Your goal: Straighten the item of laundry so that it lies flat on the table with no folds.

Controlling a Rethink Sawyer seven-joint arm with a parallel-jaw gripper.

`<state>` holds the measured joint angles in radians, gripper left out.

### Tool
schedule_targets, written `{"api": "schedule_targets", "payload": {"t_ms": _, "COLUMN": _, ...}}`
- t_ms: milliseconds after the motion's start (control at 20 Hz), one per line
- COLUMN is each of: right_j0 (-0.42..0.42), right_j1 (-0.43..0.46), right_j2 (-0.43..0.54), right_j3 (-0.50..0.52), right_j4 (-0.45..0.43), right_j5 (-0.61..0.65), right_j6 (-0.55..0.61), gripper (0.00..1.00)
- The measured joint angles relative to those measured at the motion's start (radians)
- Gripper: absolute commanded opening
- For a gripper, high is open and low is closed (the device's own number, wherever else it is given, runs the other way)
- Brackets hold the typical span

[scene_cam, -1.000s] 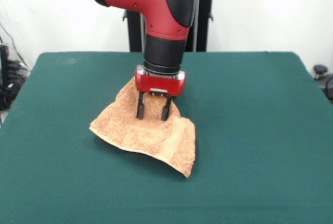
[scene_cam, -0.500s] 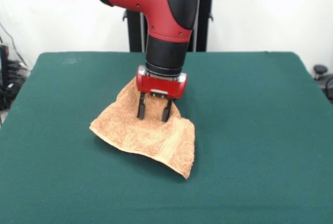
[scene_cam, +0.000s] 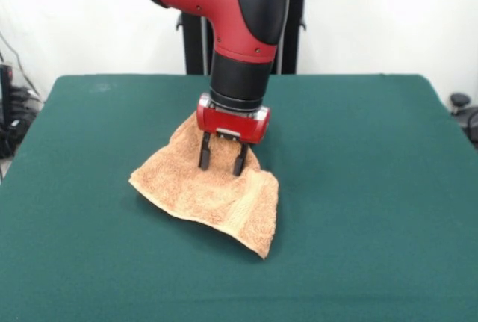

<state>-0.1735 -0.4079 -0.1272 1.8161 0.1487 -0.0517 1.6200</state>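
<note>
The light orange-tan towel [scene_cam: 216,195] lies crumpled a little left of the middle of the dark green table [scene_cam: 358,187]. One corner points toward the front, and a fold rises behind the gripper. Its front and left edges cast a shadow and look slightly raised. My gripper [scene_cam: 222,165] comes down at a slight tilt from the red and black arm onto the towel's upper middle. Its two black fingers [scene_cam: 204,159] stand a short way apart with a ridge of towel pinched between them.
The robot's black pedestal [scene_cam: 287,38] stands at the table's far edge. Cables and dark gear [scene_cam: 11,113] lie off the table's left side. A dark object [scene_cam: 463,109] sits off the right side.
The arm has shifted slightly to the right, and the gripper has turned a little. The towel's front corner and right edge have drawn in a little toward the left.
</note>
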Motion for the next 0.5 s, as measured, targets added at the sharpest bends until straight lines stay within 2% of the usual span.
{"api": "schedule_targets", "payload": {"t_ms": 500, "right_j0": 0.007, "right_j1": 0.000, "right_j2": 0.002, "right_j3": 0.033, "right_j4": 0.077, "right_j5": -0.042, "right_j6": 0.002, "gripper": 1.00}}
